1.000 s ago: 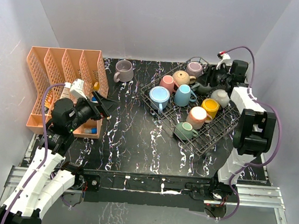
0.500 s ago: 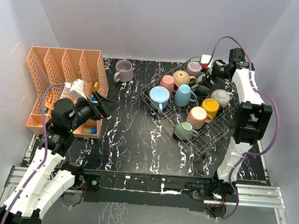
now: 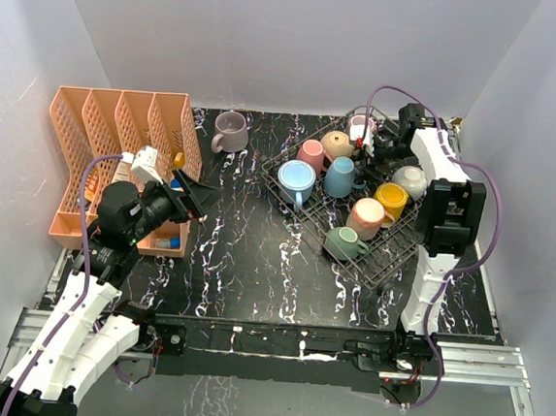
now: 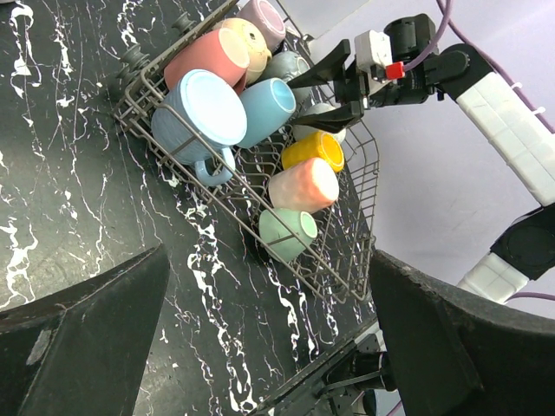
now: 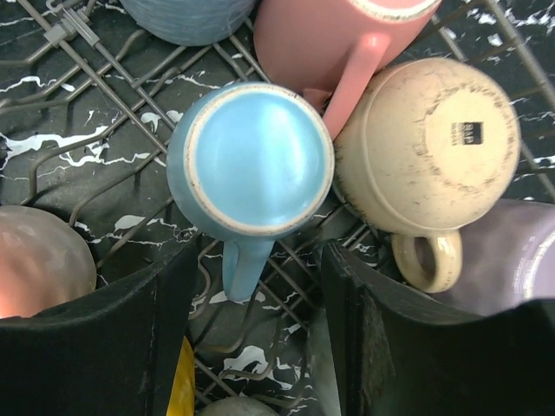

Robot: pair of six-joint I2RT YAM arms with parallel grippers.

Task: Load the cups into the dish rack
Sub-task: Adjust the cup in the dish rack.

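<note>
The dish rack [image 3: 393,262] stands at the right of the table and holds several cups: light blue [image 3: 296,179], blue [image 3: 339,178], pink [image 3: 311,153], tan [image 3: 337,143], yellow [image 3: 391,198], grey [image 3: 412,181] and green [image 3: 343,243]. One mauve cup [image 3: 230,131] sits alone on the table at the back. My right gripper [image 3: 368,159] hovers open over the rack's back part. In the right wrist view the upturned blue cup [image 5: 250,160] points its handle at the empty gap of the gripper [image 5: 260,347], beside the tan cup [image 5: 429,143]. My left gripper [image 3: 193,199] is wide open and empty over the table's left.
An orange plastic organiser [image 3: 117,150] stands at the left edge, right behind my left arm. White walls close the table on three sides. In the left wrist view, black marbled tabletop [image 4: 104,199] lies between the rack [image 4: 364,217] and my left gripper [image 4: 269,347].
My right arm has swung left from the rack's back right corner to above the cups, and its jaws have widened. The left arm and all cups stay put.
</note>
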